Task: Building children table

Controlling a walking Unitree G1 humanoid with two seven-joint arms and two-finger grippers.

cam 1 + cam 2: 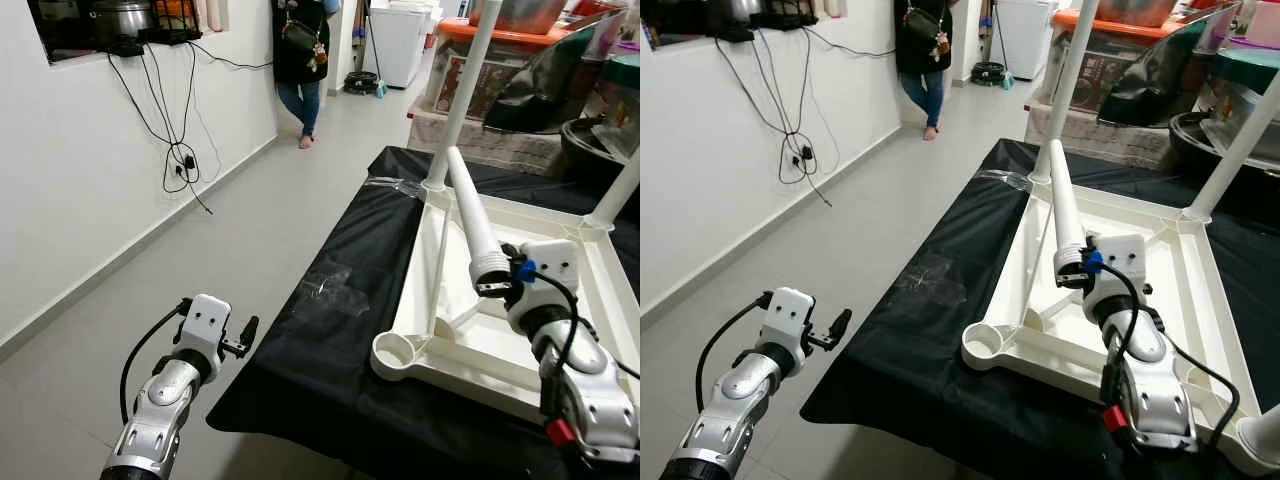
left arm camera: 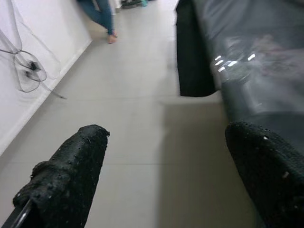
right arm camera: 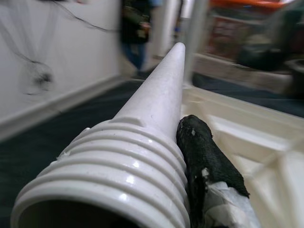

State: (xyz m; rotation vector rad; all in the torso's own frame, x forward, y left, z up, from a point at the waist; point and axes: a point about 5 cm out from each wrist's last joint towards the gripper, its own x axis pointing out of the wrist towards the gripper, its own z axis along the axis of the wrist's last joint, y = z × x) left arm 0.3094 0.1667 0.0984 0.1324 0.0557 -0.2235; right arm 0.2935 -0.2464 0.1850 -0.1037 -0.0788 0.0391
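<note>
Now a loose table leg is held over the upturned tabletop, threaded end toward the robot.

Right gripper point(image 1: 1072, 272) clamps the white leg point(image 1: 473, 222) near its thread, probably to bring it to the empty corner socket point(image 1: 396, 352) of the tabletop point(image 1: 560, 225), which lies upside down on the black cloth point(image 1: 330, 300) so sockets face up. Three legs point(image 1: 466, 90) already stand; one is in hand. Left gripper point(image 1: 245, 338) hangs over the floor, fingers point(image 2: 71, 175) spread, holding nothing.

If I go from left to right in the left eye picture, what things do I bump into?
Wall cables → left gripper → person → empty leg socket → loose table leg → right gripper, jaws shut on that leg.
</note>
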